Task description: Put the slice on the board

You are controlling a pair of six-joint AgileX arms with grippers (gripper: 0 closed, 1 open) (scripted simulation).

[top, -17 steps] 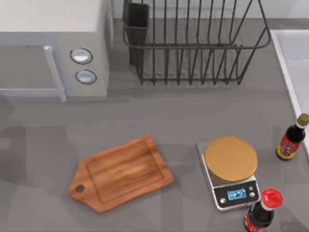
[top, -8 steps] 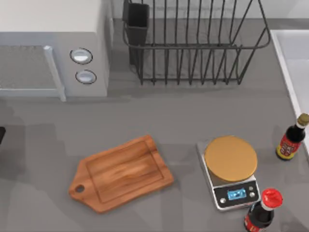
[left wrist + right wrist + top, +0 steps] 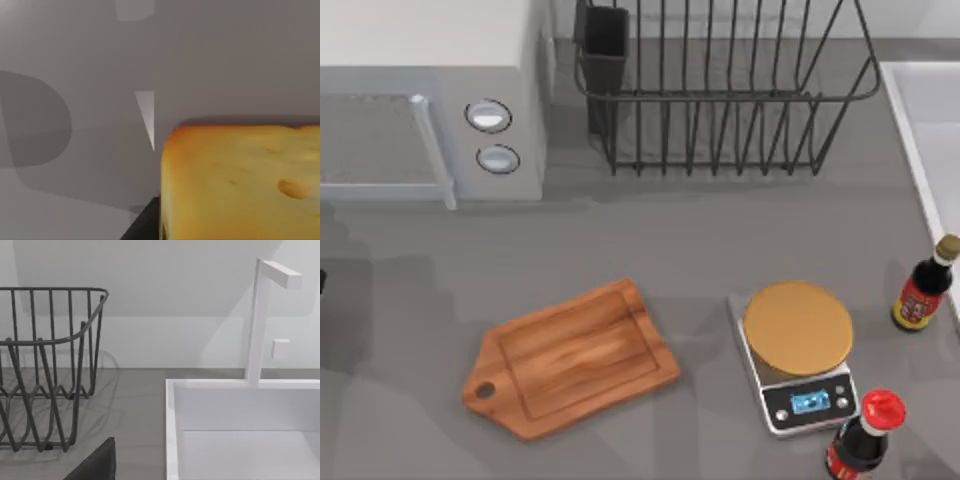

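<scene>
Since half a second ago, the dark sliver of our left arm at the table's left edge has shrunk. We cannot tell if the left gripper (image 3: 142, 227) grasps the small yellow-orange spotted cheese slice (image 3: 240, 185) close before it. We judge this the carrying step. Next, swing right and lower onto the bare brown wooden cutting board (image 3: 570, 358). Our right arm sits parked by the white sink (image 3: 172, 430).

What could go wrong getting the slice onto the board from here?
The slice looms close in the left wrist view, but no finger contact shows, so its hold is uncertain and it might drop short. The board lies angled, so a release near its edge could miss. The scale sits nearby, a possible wrong target.
</scene>
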